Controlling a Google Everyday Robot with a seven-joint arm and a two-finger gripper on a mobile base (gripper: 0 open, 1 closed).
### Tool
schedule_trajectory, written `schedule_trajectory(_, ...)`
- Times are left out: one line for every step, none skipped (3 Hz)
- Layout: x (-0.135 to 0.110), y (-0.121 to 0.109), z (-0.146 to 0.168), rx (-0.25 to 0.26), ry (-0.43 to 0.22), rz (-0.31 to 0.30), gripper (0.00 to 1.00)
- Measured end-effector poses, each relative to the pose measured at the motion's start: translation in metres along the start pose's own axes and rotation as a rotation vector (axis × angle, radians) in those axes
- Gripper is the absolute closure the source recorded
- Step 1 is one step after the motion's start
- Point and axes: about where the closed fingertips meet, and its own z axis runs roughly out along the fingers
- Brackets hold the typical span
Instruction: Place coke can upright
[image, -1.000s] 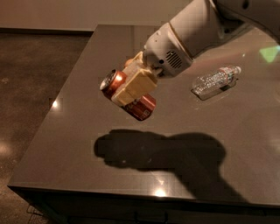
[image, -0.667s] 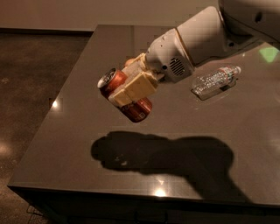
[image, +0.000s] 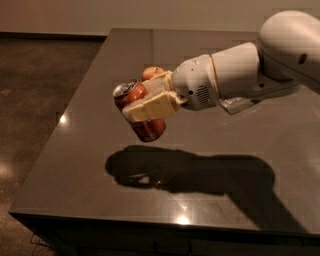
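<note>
**Camera view.** The hand (image: 137, 99) was seen above the left-centre part of the bench (image: 95, 80), clenched on the can (image: 149, 129). One cream finger (image: 150, 107) was laid across the front of the can, and the other was seen behind it. The can was held in the air, clear of the bench and tilted. Its silver top was turned up and to the left, and its red base down and to the right. The white arm (image: 235, 70) was stretched in from the right edge, roughly level over the bench.

An apple (image: 151, 73) was partly seen just behind the hand, and whether it touched the hand could not be told. A clear object (image: 235, 104) was largely hidden under the arm, on the bench to the right of the hand. A dark shadow (image: 190, 170) of hand, can and arm was cast on the glossy bench in front of them. A dark floor (image: 40, 75) was seen to the left of the bench.
</note>
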Motion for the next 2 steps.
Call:
schedule_trajectory(0.0078, -0.0103, 0.0024, 0.010, -0.095, 0.021, 1.00)
schedule_trajectory(0.0149, -0.0163, 0.0056, 0.009, -0.174, 0.029, 1.00)
